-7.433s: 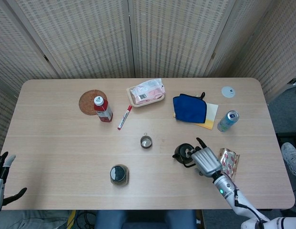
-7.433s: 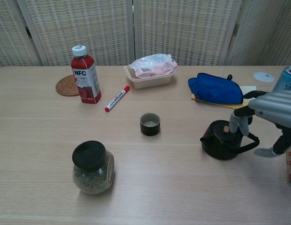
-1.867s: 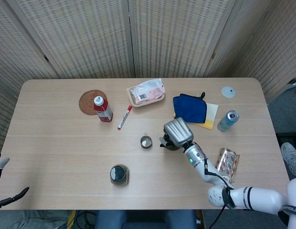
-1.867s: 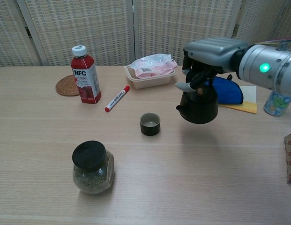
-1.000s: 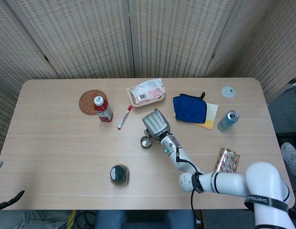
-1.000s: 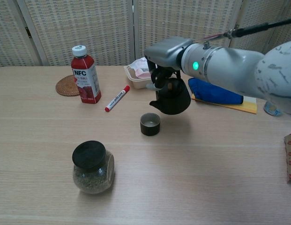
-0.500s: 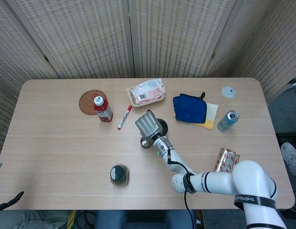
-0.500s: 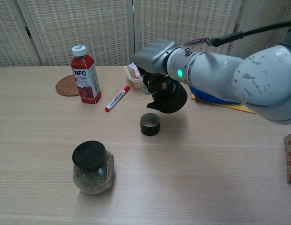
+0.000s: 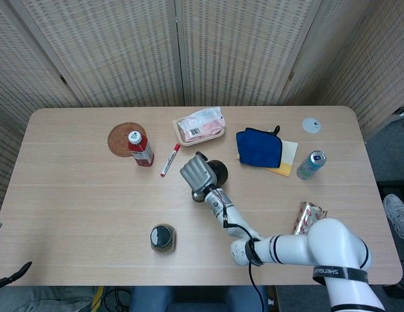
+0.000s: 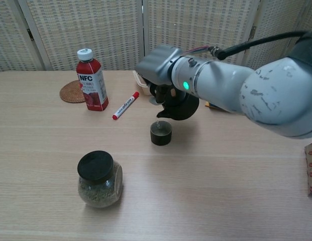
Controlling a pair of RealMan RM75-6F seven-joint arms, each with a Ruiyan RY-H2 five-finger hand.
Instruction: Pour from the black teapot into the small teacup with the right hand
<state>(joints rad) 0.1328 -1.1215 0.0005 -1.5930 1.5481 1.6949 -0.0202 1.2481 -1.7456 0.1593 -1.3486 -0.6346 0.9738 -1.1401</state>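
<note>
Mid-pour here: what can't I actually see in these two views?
- Head view: teacup hidden under the right robot hand; teapot mostly covered.
- Chest view: level in the teacup not visible; a thin stream into it does show.
- Left robot hand: cut off by the head view's edge.

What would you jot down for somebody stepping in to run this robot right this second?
Right hand: grips the black teapot, held in the air and tipped, spout down just above the small teacup.
Left hand: only a sliver shows at the table's near left corner, holding nothing that I can see.
Teacup: upright on the table, mid-table.
Done: teapot picked up, carried over the cup, tilted.
Cannot tell: the cup's level.
Left: finish the pour, level the teapot, set it down.
</note>
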